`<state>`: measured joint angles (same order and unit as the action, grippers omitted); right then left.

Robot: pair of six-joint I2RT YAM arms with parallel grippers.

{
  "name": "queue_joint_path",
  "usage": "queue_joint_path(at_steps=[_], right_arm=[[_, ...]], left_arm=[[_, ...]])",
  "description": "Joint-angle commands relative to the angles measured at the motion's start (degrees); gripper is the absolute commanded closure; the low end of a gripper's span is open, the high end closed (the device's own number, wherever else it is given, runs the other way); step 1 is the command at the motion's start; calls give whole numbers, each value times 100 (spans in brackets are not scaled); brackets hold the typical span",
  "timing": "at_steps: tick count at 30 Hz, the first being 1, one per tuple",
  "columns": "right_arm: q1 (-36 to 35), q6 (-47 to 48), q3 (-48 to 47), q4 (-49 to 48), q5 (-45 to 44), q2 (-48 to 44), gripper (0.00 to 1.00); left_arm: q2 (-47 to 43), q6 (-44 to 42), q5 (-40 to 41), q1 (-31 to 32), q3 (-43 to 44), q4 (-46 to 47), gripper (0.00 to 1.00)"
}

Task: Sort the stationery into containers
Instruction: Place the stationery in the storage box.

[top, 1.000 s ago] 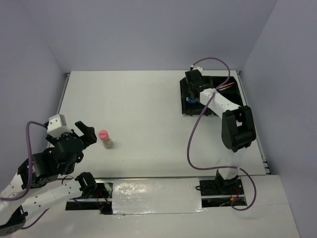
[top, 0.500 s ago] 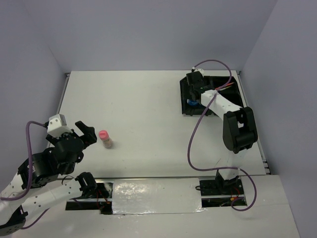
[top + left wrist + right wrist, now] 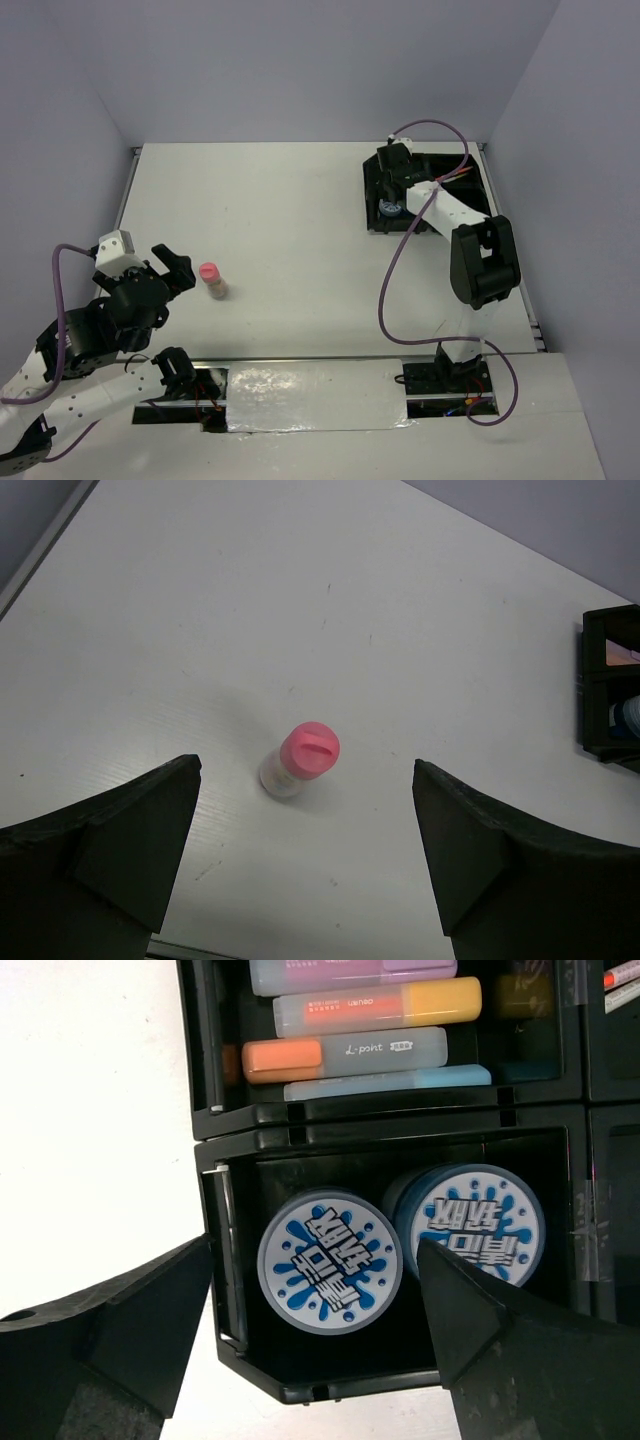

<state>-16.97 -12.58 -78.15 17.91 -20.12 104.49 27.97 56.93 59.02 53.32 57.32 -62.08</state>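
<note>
**At the table's (image 3: 300, 220) 1 o'clock corner: tubs in the tray, bottle outside it**

Only in the right wrist view are two blue tubs (image 3: 330, 1260) seen side by side in one compartment of the black tray (image 3: 380, 1120), with four pens (image 3: 345, 1055) in the compartment at 12 o'clock. The right gripper (image 3: 315, 1290) is spread wide above the tubs, nothing grasped. From overhead, the pink-capped bottle (image 3: 212, 278) is found at 8 o'clock, well in from the table's edges, just beside the released left gripper (image 3: 176, 264), untouched.
</note>
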Motion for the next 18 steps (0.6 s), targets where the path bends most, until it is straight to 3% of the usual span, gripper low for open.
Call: queue_joint_path(at_steps=[1, 3, 9, 13, 15, 16, 18], right_arm=[[36, -52, 63, -253, 8, -218, 10], [36, -60, 46, -227, 17, -218, 0], [-244, -78, 151, -262, 219, -578, 0], [-1129, 10, 142, -392, 350, -1043, 0], [-1474, 229, 256, -717, 875, -1307, 0], [-1798, 299, 396, -1093, 1635, -1395, 0], [-2168, 379, 563, -1682, 2360, -1379, 0]], left_arm=[[16, -120, 21, -32, -10, 144, 1], [25, -120, 21, -23, -10, 153, 1], [33, -85, 39, -32, -2, 118, 1], [16, -33, 91, -23, 7, 74, 1], [33, 98, 144, -23, 42, 21, 1], [42, 160, 179, -32, 60, -110, 1], [86, 466, 311, -41, 130, -312, 1]])
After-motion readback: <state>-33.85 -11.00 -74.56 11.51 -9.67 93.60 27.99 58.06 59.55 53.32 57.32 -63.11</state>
